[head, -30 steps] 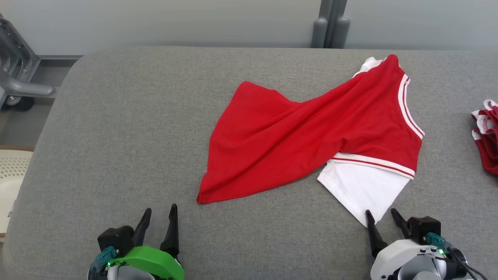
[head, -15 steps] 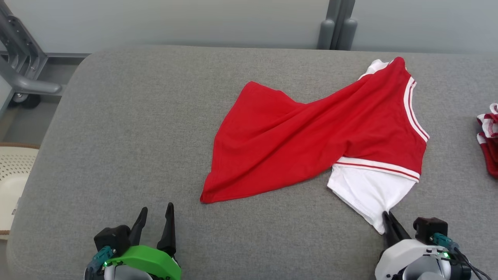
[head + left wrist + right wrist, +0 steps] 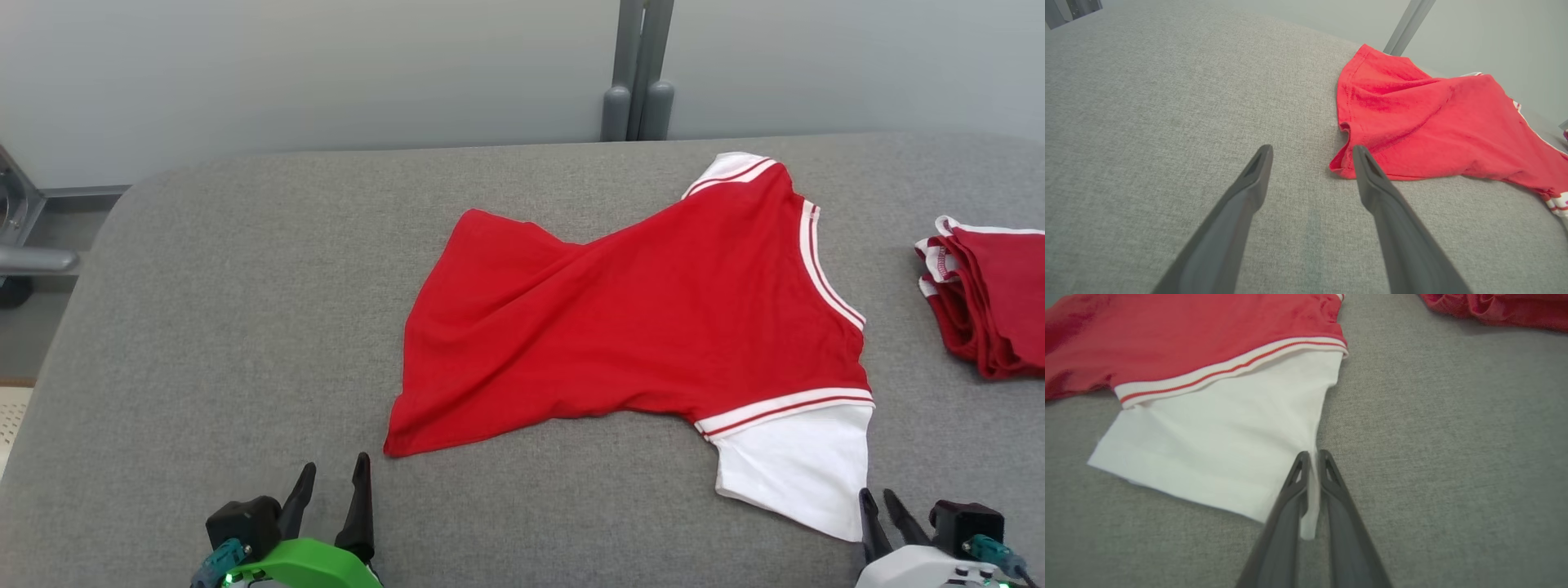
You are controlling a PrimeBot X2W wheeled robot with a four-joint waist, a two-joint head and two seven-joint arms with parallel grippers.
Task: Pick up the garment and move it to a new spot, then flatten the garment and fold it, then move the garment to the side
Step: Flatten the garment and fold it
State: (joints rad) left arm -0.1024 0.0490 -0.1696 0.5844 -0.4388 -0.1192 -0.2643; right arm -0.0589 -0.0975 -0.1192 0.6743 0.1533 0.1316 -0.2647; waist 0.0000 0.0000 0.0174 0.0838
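Observation:
The garment [image 3: 637, 327] is a red shirt with white sleeves and striped trim, lying spread across the middle of the grey padded table [image 3: 245, 286]. My right gripper [image 3: 875, 494] sits at the near right, opening to let go of the corner of the white sleeve [image 3: 1208, 428]; in the right wrist view the cloth runs between its narrow fingers [image 3: 1313, 454]. Near the front left, my left gripper [image 3: 335, 461] stands open with nothing in it. In the left wrist view it [image 3: 1311, 149] hovers just short of the garment's red hem corner [image 3: 1433, 122].
A pile of folded red and white garments [image 3: 992, 302] lies at the table's right edge, also in the right wrist view [image 3: 1494, 306]. A grey post [image 3: 641, 82] stands behind the table. A metal frame [image 3: 24, 253] stands off the left end.
The right gripper closed on the white sleeve corner and drew it toward the near right, spreading the garment flatter. The head camera shifted. The left gripper stayed open.

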